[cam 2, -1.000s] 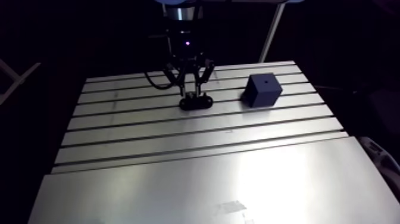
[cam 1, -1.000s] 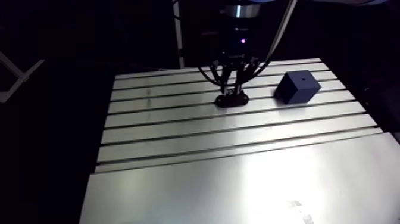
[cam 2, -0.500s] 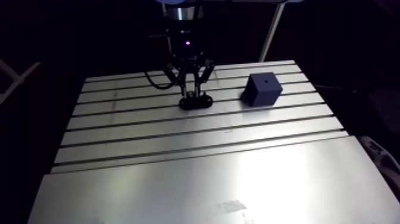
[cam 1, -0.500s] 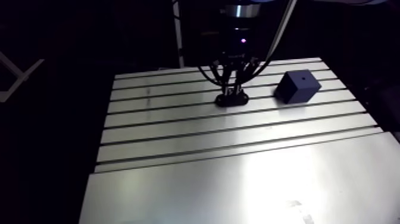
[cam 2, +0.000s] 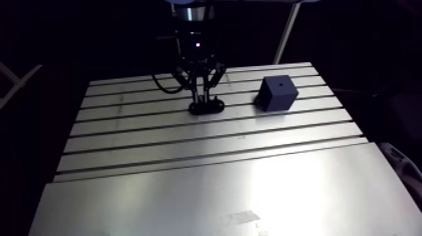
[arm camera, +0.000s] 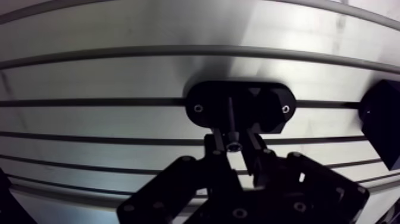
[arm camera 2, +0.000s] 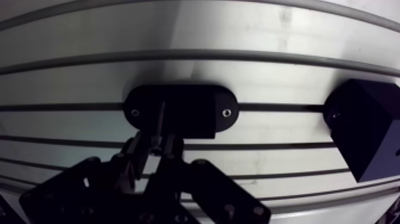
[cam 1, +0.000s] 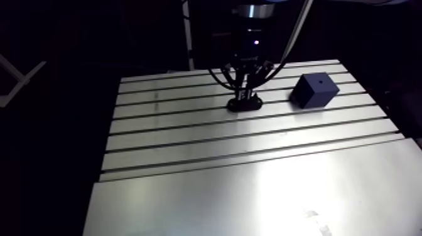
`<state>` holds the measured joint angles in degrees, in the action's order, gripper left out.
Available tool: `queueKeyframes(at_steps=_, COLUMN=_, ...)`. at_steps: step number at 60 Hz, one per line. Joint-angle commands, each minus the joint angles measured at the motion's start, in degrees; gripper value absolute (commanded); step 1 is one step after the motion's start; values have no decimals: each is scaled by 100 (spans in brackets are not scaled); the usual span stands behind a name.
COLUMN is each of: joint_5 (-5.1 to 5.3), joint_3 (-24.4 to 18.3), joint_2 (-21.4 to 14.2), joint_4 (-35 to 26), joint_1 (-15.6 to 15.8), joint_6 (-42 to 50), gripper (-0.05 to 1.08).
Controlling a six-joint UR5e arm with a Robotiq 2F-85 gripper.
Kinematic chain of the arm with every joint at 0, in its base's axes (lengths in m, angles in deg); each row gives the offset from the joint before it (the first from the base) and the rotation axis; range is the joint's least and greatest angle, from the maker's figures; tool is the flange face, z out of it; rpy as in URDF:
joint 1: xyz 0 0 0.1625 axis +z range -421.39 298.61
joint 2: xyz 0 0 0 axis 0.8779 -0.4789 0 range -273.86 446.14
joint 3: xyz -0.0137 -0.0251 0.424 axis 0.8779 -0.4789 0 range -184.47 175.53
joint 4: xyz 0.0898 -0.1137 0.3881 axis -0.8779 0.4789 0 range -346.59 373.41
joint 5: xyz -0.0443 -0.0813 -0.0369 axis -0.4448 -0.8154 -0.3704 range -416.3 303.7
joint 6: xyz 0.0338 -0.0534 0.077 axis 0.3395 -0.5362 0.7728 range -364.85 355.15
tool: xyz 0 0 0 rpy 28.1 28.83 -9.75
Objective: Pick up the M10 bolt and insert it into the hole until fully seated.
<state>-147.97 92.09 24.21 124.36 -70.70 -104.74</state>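
Black oval holder (arm camera: 271, 119) sits on the slotted table (cam 1: 251, 188). M10 bolt (arm camera: 231, 119) stands upright in its middle, head clamped between the narrow-set fingers of the gripper (arm camera: 234, 144). Dark cube (cam 1: 314, 91), small hole on top, sits well apart beside the holder

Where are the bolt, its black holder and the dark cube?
bolt (arm camera: 231, 122): wrist view, mid-shank.
black holder (arm camera: 265, 112): wrist view, top face beside the bolt.
dark cube (cam 1: 318, 84): arm view, top face.
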Motion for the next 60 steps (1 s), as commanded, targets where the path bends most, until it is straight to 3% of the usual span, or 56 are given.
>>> queueKeyframes(at_steps=1, joint_5=14, joint_3=-27, joint_2=2, joint_4=-8, joint_1=-1, joint_6=0, gripper=72)
queueKeyframes(at_steps=37, joint_5=5, joint_3=-209, joint_2=-15, joint_4=-59, joint_1=8, joint_6=0, gripper=82)
queueKeyframes(at_steps=48, joint_5=14, joint_3=-440, joint_2=-40, joint_4=-219, joint_1=17, joint_6=1, gripper=89)
queueKeyframes(at_steps=60, joint_5=40, joint_3=-959, joint_2=-83, joint_4=-738, joint_1=8, joint_6=8, gripper=100)
